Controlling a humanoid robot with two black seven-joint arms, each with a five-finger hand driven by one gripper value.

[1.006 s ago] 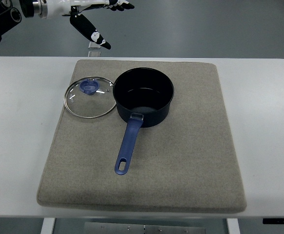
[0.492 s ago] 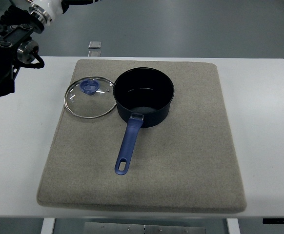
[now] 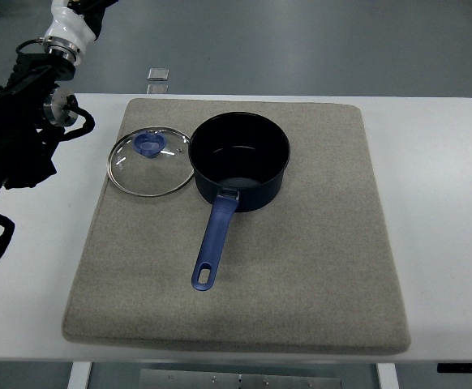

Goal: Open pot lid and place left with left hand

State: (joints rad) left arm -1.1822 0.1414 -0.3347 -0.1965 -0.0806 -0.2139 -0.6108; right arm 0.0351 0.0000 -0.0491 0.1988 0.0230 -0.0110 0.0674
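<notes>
A dark blue pot [image 3: 239, 160] stands uncovered on the grey mat [image 3: 301, 267], its blue handle [image 3: 212, 245] pointing toward the near edge. The glass lid [image 3: 150, 162] with a blue knob [image 3: 148, 144] lies flat on the mat just left of the pot, its rim touching or nearly touching the pot's side. My left arm [image 3: 25, 121] enters from the left edge and runs up to the top left corner; its hand is out of the picture. The right arm does not show.
The mat lies on a white table [image 3: 439, 203]. A small grey metal piece [image 3: 158, 74] sits on the floor beyond the table's far edge.
My left arm has swung up and back to the left; the hand that hung open above the mat's far left corner has left the picture. Lid and pot have not moved.
</notes>
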